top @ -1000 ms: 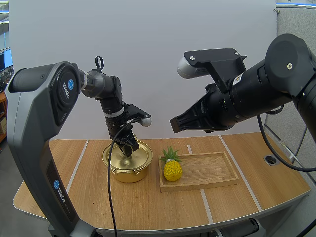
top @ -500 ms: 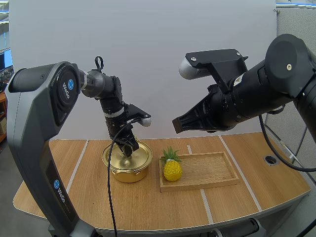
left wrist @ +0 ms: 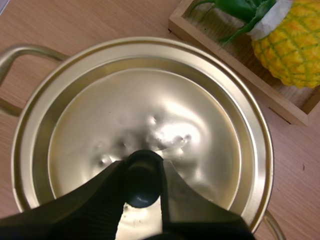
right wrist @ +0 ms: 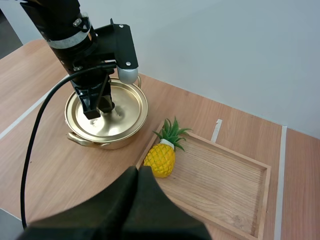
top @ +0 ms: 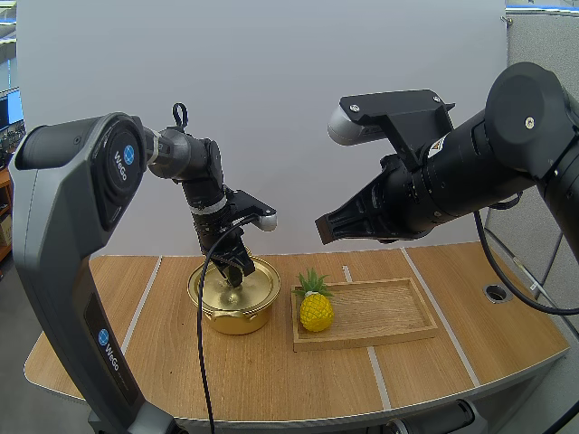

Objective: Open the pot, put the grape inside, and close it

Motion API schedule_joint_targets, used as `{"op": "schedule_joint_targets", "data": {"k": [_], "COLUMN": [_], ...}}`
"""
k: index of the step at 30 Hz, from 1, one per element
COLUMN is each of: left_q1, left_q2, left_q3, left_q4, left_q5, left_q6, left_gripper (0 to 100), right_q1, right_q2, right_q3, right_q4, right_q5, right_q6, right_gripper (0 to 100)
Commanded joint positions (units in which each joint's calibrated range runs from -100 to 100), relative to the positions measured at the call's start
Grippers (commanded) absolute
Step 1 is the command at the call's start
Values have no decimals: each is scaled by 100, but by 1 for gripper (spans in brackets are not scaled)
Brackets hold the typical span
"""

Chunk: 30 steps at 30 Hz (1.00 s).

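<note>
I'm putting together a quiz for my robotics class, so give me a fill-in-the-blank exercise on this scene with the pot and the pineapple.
The left gripper is shut on the black ____ of the gold lid.
The pineapple lies in the wooden ____.
The right gripper has its fingers ____.
Missing words: knob, tray, shut.

Glossy gold metal — the pot lid (left wrist: 200, 95) (faintly dented); matt wood — tray (right wrist: 220, 185) and table (top: 271, 375).
</note>
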Motion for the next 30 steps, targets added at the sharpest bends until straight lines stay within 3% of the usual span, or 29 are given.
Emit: {"op": "schedule_joint_targets", "data": {"k": [1,4,7,11,14,15,30], "left_q1": [-11,-11,-11,-11,-11,-11,-11], "left_q2": [12,12,12,12,12,12,-240], "left_q3": [32,32,32,32,32,32,-1007], "left_q4": [-275,-275,-275,-275,-286,-298,-337], "left_q5": [538,637,676,711,711,711,999], "left_q6": [30,30,30,30,-12,-8,-194], "left_gripper": [0,1,14,55,93,100,100], "right_q1": [-17,-17,-17,-17,-17,-17,-17], "right_q2": [-64,-64,-64,-64,-64,-64,-64], "right_q3": [22,22,22,22,22,22,22], "right_q4": [11,23,46,46,46,46,46], "right_q5": [2,2,2,2,2,2,2], "right_q6": [13,13,13,13,13,13,13], "right_gripper": [0,0,0,0,0,0,0]}}
